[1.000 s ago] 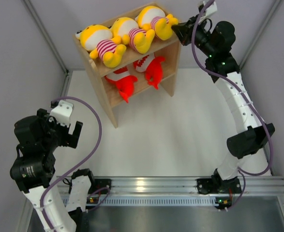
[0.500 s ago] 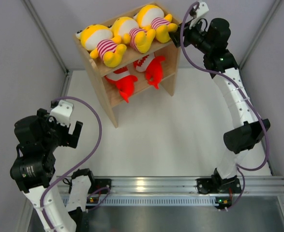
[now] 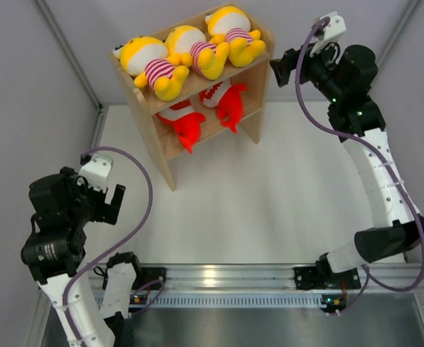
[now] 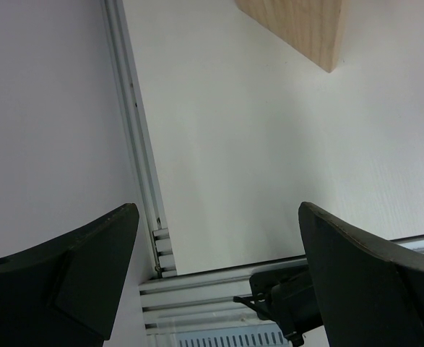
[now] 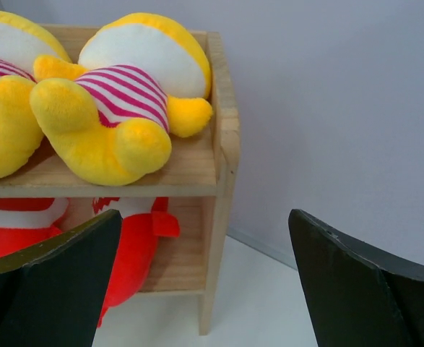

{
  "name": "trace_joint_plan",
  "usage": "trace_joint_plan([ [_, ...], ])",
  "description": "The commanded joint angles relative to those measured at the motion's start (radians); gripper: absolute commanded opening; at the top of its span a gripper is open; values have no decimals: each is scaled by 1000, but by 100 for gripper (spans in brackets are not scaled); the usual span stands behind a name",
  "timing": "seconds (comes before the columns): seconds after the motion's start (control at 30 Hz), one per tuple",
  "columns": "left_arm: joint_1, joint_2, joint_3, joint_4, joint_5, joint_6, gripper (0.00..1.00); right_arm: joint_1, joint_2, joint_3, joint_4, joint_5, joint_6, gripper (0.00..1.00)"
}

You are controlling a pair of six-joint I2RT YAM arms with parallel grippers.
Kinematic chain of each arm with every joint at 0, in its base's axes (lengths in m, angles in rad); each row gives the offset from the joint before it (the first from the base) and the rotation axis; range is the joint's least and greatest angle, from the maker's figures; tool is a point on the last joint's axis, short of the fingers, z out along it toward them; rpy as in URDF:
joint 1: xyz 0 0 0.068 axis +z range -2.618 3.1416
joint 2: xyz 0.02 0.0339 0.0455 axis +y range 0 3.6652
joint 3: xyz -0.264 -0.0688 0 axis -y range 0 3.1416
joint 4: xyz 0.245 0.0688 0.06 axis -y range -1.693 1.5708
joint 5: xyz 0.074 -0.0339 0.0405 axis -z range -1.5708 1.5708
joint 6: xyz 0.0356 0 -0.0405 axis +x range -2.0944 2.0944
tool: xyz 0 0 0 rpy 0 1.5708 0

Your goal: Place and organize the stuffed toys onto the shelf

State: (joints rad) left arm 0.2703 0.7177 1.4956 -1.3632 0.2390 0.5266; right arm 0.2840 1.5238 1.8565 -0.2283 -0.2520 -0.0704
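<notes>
The wooden shelf [image 3: 152, 137] stands at the back of the table. Three yellow stuffed toys in striped shirts lie side by side on its top tier: left [image 3: 150, 65], middle [image 3: 193, 47] and right [image 3: 230, 32]. Two red fish-like toys [image 3: 186, 123] [image 3: 230, 105] lie on the lower tier. My right gripper [image 3: 278, 69] hangs open just right of the shelf, holding nothing. In the right wrist view the right yellow toy [image 5: 125, 108] and a red toy [image 5: 132, 253] lie beyond the open gripper [image 5: 204, 217]. My left gripper [image 3: 113, 201] is open and empty, near the left wall.
In the left wrist view the open left gripper [image 4: 215, 210] faces bare white table, with a lower corner of the shelf [image 4: 305, 29] at the top. Grey walls close in the table on the left, back and right. An aluminium rail [image 3: 269, 278] runs along the near edge.
My right gripper has opened, let go of the rightmost yellow toy and drawn back to the right of the shelf. The left arm has shifted only slightly.
</notes>
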Motion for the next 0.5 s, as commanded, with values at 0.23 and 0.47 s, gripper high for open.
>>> trace_joint_plan([
  [0.23,3,-50,-263,148,-233,-37,99,-143,-330,-535,173,462,219,99],
  [0.47,3,-92,-546,300,-316,-68,99,-178,-500,-1018,384,692,337,99],
])
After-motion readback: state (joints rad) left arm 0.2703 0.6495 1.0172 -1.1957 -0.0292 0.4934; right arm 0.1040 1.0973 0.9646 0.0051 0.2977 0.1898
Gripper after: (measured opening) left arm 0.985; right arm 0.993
